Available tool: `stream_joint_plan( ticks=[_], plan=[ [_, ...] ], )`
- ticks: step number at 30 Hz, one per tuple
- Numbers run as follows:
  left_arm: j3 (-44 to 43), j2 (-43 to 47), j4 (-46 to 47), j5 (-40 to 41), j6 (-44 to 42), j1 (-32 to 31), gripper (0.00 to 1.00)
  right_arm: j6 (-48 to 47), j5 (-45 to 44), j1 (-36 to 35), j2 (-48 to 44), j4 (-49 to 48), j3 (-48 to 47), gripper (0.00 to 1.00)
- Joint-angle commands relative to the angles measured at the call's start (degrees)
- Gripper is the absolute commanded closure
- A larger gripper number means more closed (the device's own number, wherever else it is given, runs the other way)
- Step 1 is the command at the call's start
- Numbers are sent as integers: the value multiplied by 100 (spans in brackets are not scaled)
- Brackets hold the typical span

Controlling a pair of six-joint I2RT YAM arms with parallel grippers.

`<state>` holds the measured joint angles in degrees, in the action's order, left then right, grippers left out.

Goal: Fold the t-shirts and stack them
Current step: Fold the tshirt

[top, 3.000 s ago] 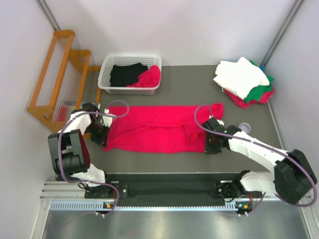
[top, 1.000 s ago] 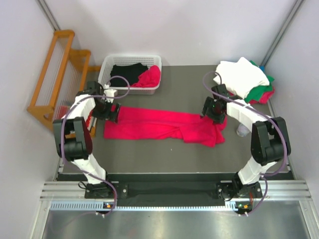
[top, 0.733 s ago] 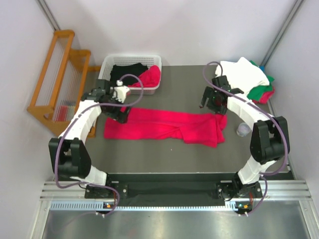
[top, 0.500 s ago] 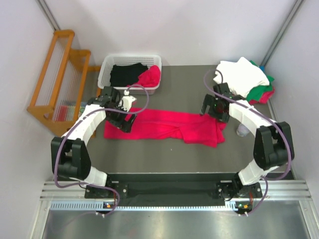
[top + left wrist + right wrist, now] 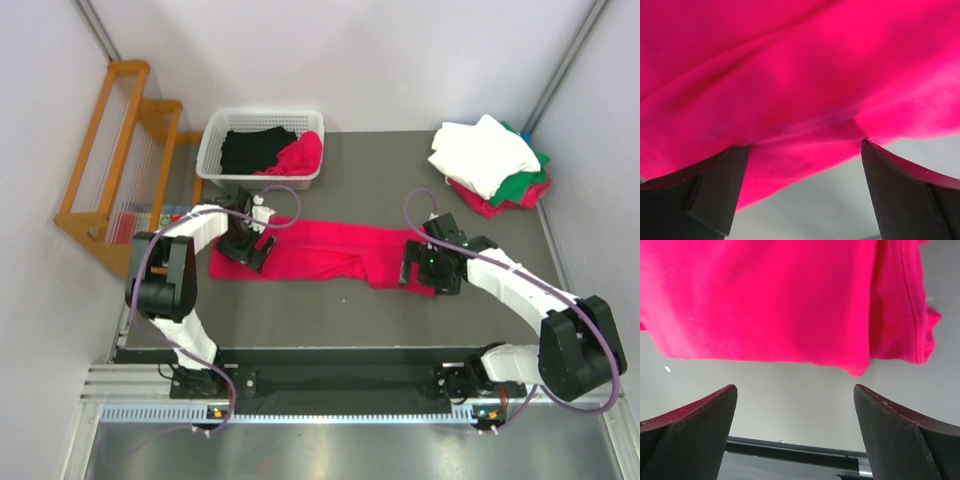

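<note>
Crimson t-shirt [image 5: 320, 248]: lies on the surface [image 5: 380, 180] as a long narrow band, its right end bunched; three seconds ago it was a wider panel, so a lengthwise fold has gone in.
Left hand [image 5: 243, 244]: over the band's left end, having swung out toward the basket [image 5: 215, 150] and back; fingers [image 5: 715, 195] wide apart, nothing held.
Right hand [image 5: 432, 270]: drawn back from the far side to the near edge of the right end; fingers [image 5: 695, 435] spread, empty.
Judgement: both released; a crosswise fold looks next.
Folded stack [image 5: 490, 160]: far right corner, white on top, green and red below.
Writing: none legible; no neck label visible.
</note>
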<state>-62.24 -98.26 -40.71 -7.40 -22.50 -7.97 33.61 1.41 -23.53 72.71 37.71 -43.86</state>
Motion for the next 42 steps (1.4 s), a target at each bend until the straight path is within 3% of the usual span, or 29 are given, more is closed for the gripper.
stream_joint_plan(
  ticks=[1, 8, 12, 18, 23, 30, 35, 42],
  plan=[
    [-403, -526, 397, 265, 123, 146, 1, 94, -26, -90, -90, -80, -70, 0],
    [-789, -932, 362, 195, -79, 506, 1, 24, -106, -178, 112, 25, -720, 0],
    [-1053, -1020, 248, 107, -131, 752, 1, -47, -720, -170, 279, 131, -1544, 0],
    [-1115, -853, 81, -24, -158, 753, 1, 23, -924, -91, 1139, -370, -2047, 0],
    [-1054, -572, -33, -104, -175, 753, 1, 321, -309, -108, 2150, -1036, -1829, 0],
    [-975, -308, -121, -139, -263, 753, 1, 419, -307, -117, 2327, -1311, -1327, 0],
    [-931, -229, -122, -244, -220, 753, 1, 278, -782, -12, 2485, -1205, -1529, 0],
    [-781, 131, -192, -43, -386, 753, 1, 147, -765, 708, 2986, -1117, -2143, 0]
  ],
)
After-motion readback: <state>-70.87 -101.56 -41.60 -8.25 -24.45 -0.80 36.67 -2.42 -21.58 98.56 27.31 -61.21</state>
